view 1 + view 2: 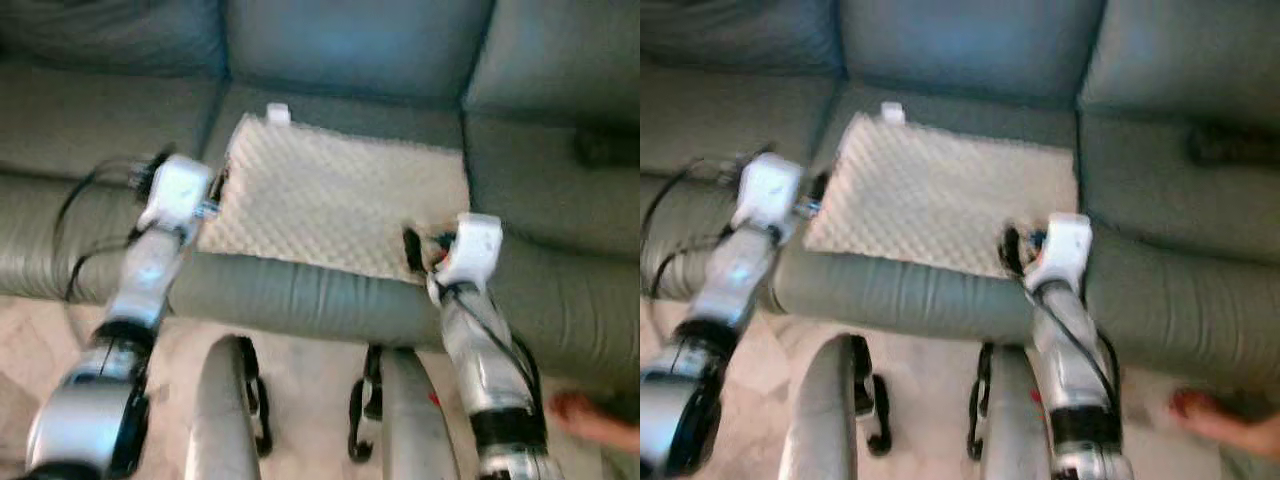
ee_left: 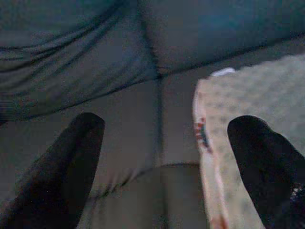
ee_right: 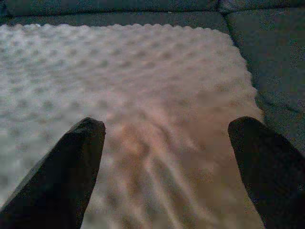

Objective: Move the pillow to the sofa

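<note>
Lying flat on the sofa: one pillow; both end effectors, left and right, spread wide, empty.

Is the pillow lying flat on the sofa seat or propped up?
Flat. The pillow lies spread on the sofa seat cushion, its front edge near the seat's front. Both claws, left claw and right claw, are open around nothing.
</note>
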`<state>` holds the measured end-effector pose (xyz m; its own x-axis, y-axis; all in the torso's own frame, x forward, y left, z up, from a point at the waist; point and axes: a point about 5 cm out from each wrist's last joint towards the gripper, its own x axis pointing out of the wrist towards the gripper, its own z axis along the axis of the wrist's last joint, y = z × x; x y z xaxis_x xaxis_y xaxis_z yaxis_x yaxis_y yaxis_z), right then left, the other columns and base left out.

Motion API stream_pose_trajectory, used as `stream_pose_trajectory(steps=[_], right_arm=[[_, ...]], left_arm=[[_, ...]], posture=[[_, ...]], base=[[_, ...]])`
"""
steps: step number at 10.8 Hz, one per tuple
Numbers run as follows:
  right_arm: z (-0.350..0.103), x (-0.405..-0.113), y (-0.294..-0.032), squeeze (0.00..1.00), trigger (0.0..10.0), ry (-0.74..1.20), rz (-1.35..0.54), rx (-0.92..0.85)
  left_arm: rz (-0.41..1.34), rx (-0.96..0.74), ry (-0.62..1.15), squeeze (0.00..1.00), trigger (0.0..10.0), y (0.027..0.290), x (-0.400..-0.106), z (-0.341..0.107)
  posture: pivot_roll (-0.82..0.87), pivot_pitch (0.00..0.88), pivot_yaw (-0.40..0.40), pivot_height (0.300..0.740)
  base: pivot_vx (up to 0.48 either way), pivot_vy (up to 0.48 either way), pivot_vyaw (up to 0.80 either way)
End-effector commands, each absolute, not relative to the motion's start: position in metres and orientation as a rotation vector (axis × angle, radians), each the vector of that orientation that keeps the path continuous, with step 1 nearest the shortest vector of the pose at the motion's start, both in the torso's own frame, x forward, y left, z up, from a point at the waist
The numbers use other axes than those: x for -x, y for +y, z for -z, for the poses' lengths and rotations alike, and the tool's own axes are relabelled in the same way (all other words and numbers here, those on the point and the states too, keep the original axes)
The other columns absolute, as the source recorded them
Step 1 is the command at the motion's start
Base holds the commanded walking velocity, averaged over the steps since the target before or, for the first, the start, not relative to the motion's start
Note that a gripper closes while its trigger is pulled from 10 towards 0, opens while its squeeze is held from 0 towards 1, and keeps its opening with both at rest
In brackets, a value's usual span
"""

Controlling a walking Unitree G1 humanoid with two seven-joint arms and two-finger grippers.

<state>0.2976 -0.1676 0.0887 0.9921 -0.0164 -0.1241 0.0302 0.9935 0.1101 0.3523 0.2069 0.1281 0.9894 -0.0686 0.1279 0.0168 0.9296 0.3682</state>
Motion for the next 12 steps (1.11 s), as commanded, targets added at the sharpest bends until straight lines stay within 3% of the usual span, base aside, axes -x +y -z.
stream_pose_trajectory(steps=[1, 3, 4, 5, 6, 7, 8, 12], right_arm=[[-0.083, -0.287, -0.173, 1.00, 10.0, 0.135, 0.037, -0.099], [-0.076, -0.276, -0.174, 1.00, 10.0, 0.155, 0.052, -0.093], [-0.075, -0.273, -0.174, 0.35, 10.0, 0.154, 0.046, -0.108], [-0.082, -0.275, -0.172, 0.00, 10.0, 0.114, 0.023, -0.093], [-0.085, -0.277, -0.173, 0.04, 10.0, 0.107, 0.030, -0.071], [-0.087, -0.281, -0.172, 0.00, 10.0, 0.099, 0.016, -0.047], [-0.090, -0.283, -0.168, 0.00, 10.0, 0.082, -0.024, -0.044], [-0.100, -0.292, -0.154, 0.00, 10.0, 0.061, -0.125, -0.110]], left_arm=[[0.076, -0.315, -0.104, 1.00, 10.0, 0.198, -0.338, -0.109], [0.161, -0.225, -0.090, 1.00, 10.0, 0.174, -0.324, -0.095], [0.221, -0.185, -0.074, 1.00, 10.0, 0.164, -0.318, -0.091], [0.296, -0.111, -0.060, 1.00, 10.0, 0.154, -0.308, -0.087], [0.305, -0.117, -0.037, 1.00, 10.0, 0.152, -0.304, -0.085], [0.297, -0.143, -0.016, 1.00, 10.0, 0.151, -0.304, -0.082], [0.307, -0.150, 0.008, 0.00, 10.0, 0.150, -0.304, -0.082], [0.305, -0.131, 0.003, 0.00, 10.0, 0.138, -0.312, -0.088]], posture=[[-0.05, 0.067, -0.020, 0.620], [-0.05, 0.034, -0.024, 0.620], [-0.05, 0.021, -0.024, 0.620], [-0.05, 0.000, -0.016, 0.620], [-0.05, 0.000, -0.013, 0.620], [-0.05, 0.000, -0.012, 0.620], [-0.05, 0.000, -0.014, 0.620], [-0.05, 0.000, -0.024, 0.620]], base=[[0.000, 0.000, 0.00], [0.000, 0.000, 0.00], [0.000, 0.000, 0.00], [0.000, 0.000, 0.00], [0.000, 0.000, 0.68], [0.000, 0.000, 0.80], [0.000, 0.000, 0.80], [0.000, 0.000, 0.80]])
